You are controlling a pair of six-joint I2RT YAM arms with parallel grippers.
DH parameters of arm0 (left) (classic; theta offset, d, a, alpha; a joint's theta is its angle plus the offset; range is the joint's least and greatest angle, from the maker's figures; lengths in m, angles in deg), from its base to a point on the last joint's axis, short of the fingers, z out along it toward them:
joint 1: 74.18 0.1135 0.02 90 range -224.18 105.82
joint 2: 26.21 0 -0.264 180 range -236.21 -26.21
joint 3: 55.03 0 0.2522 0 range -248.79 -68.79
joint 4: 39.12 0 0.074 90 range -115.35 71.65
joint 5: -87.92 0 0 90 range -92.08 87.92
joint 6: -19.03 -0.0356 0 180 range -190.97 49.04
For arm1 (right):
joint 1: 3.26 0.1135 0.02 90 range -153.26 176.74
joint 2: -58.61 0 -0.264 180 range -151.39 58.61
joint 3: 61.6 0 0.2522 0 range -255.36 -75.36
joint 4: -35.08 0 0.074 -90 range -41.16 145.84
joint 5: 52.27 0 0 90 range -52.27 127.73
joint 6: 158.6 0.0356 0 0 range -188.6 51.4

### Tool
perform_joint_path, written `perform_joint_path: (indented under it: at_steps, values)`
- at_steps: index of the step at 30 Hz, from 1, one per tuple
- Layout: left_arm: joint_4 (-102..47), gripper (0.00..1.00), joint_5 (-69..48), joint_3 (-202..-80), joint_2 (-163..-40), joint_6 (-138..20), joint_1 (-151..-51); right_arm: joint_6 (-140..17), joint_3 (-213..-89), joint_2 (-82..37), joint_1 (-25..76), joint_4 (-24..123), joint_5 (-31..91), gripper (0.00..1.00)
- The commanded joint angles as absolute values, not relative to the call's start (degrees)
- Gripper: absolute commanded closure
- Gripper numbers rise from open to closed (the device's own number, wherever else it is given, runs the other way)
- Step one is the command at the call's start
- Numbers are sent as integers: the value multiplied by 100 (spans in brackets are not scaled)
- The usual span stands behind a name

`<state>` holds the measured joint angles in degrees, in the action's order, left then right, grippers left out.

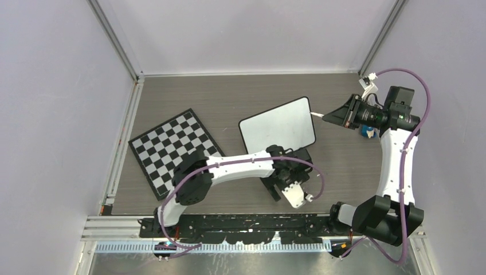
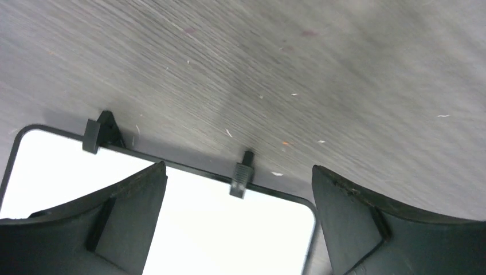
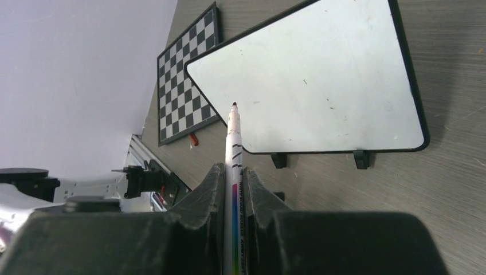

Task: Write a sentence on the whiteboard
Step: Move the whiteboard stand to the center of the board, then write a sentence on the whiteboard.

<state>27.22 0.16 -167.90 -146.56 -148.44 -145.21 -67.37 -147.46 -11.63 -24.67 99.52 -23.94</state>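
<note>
the whiteboard [image 1: 278, 124] lies mid-way across the worktop [image 1: 229, 94], just right of the checkerboard [image 1: 172, 150]. left claw [image 2: 239, 167] gapes wide and empty above its footed edge. right claw [image 3: 231, 172] is clamped on a marker [image 3: 232, 140], tip aimed at the board's right edge

Both arms [image 1: 240, 167] have white links, black joints, purple cables [image 1: 428, 103] and black fingers [image 2: 132, 217].

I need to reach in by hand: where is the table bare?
Bare table: the far strip between the back wall and the whiteboard and checkerboard; also the near-right patch between the two arms. Crowded: around the whiteboard, where the open left gripper and the marker in the right gripper hang close.
</note>
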Motion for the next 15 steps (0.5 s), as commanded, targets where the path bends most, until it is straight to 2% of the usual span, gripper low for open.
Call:
perform_joint_path:
  at_steps: [1, 8, 15]
  values:
    - [3565, 0, -587, -17051, -13747, -13287, -14560, -6672, -15212, -997, -2489, 9965, -2147, 100]
    - [4217, 0, -1708, -17266, -12810, -10794, -14052, -6926, -15499, -1124, -2475, 10252, -1809, 100]
    - [3482, 0, -2663, -17047, -11624, -9208, -12231, -6865, -15803, -1306, -1724, 10335, -1128, 100]
